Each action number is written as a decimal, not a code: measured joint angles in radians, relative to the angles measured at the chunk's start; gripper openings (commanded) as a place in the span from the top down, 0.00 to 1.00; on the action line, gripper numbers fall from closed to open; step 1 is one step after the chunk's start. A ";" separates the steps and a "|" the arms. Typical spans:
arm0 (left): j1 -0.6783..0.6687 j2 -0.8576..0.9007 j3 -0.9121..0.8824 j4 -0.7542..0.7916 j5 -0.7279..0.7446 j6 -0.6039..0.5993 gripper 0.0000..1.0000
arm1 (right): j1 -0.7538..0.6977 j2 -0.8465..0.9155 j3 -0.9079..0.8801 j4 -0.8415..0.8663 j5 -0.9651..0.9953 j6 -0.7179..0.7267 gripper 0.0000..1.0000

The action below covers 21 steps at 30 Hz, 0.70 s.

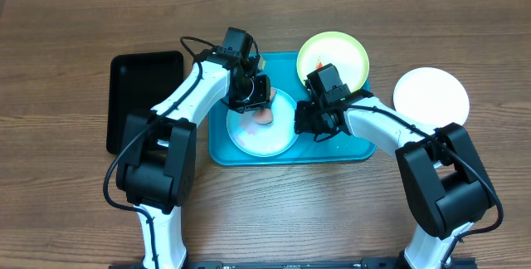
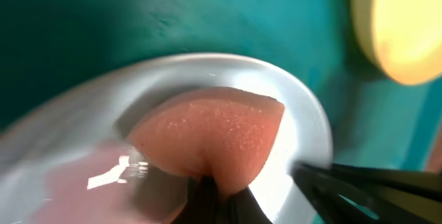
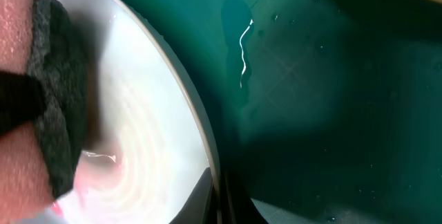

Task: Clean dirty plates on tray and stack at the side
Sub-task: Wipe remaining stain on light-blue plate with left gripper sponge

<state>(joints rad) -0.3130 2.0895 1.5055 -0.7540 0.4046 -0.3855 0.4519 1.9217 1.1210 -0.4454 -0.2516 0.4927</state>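
My left tool is clenched on the pink sponge, scrubbing the light blue plate in the tray, while my right tool probably steadies its right rim, though I can't tell if it's clamped.

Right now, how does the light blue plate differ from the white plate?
The light blue plate lies in the turquoise tray; the white plate sits on the table beside it. The light blue plate carries a pinkish smear; the white plate looks clean. The left hand presses a sponge on the light blue plate; nothing touches the white plate. Both are round, alike in size.
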 measured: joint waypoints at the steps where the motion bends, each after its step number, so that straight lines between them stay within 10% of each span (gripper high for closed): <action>1: 0.000 0.000 0.000 -0.002 -0.020 0.000 0.96 | 0.000 0.000 0.000 0.001 0.000 0.000 0.96; 13: -0.002 0.000 0.021 -0.205 -0.391 -0.027 0.96 | 0.000 0.000 0.000 0.002 0.000 0.000 0.96; 21: -0.002 0.000 0.021 -0.235 -0.257 0.034 0.96 | 0.001 0.000 0.000 0.001 -0.003 -0.003 0.96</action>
<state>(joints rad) -0.3145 2.0895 1.5269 -0.9894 0.1471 -0.3515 0.4530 1.9217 1.1210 -0.4442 -0.2550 0.4896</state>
